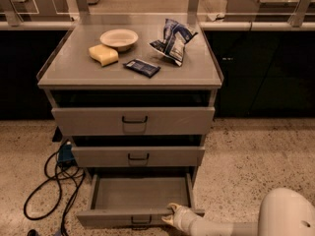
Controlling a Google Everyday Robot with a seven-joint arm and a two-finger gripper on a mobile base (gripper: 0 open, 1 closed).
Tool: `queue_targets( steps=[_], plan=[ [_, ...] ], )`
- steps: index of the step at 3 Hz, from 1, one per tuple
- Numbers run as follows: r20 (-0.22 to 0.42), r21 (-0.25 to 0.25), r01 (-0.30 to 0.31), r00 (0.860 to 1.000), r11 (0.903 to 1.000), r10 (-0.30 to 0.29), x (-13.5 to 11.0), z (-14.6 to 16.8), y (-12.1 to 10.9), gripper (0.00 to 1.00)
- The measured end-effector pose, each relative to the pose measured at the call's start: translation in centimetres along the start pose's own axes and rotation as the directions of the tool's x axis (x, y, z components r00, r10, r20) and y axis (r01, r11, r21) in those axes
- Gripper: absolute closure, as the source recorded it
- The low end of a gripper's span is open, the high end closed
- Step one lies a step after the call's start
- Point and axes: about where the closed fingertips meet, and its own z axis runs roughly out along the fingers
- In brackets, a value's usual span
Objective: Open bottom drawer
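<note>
The bottom drawer [140,194], lowest in the cabinet, stood pulled well out with its plain inside showing, so the task looked nearly done, the gripper [172,214] at its front rim, grip state untellable.

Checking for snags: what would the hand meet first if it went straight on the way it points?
Most likely the front panel of the bottom drawer, since the hand sits at its right end pointing left; depth is unclear.
</note>
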Motion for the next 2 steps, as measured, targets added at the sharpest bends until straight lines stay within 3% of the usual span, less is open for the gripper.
queue_targets(
  steps=[2],
  plan=[
    [0.0,0.0,0.0,1.0,1.0,0.0,0.0,0.0,0.0,0.36]
  ],
)
